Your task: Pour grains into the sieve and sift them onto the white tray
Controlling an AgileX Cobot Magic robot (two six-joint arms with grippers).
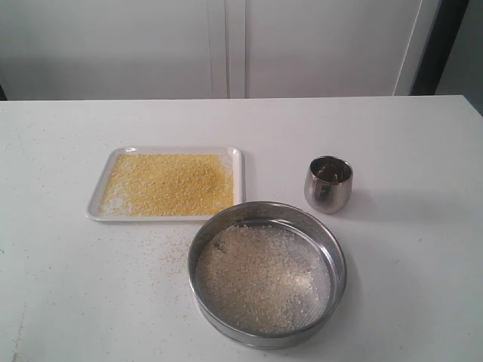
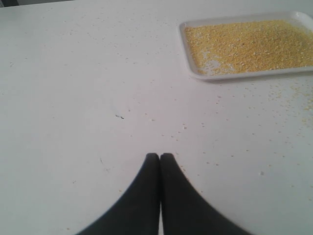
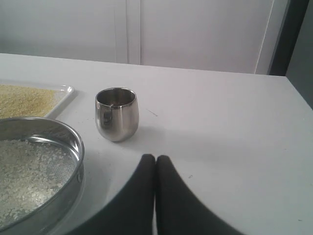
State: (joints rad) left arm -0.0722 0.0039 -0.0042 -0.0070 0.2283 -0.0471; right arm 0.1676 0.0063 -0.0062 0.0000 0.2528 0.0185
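The grains [image 1: 170, 185] were split in two lots: fine golden ones spread across the white tray [image 1: 173, 149], and paler, coarser ones lying on the mesh of the sieve [image 1: 264, 339]. The white table [image 1: 423, 249] carried everything. The sieve, widest thing on it, sat flat on the near side, just beside the tray's near right corner and not over it. The tray lay behind and to the left, well covered, with a thin bare patch at its near left corner. The small steel cup [image 1: 328, 185] stood upright just beyond the sieve's right rim, apart from it, and looked close to empty. Neither arm showed in the exterior view. In the wrist views the left gripper [image 2: 160, 159] hung over bare table short of the tray, fingers pressed together on nothing, and the right gripper [image 3: 155, 160], clenched on nothing too, faced the cup. By the look of it the sifting was done or nearly so. Any last pass would call for gripping the sieve by its wall, keeping it level, centring it over the tray before shaking, and shaking gently. A scatter of stray granules [image 1: 170, 253] on the table between tray and sieve showed what a wide or off-centre shake costs.
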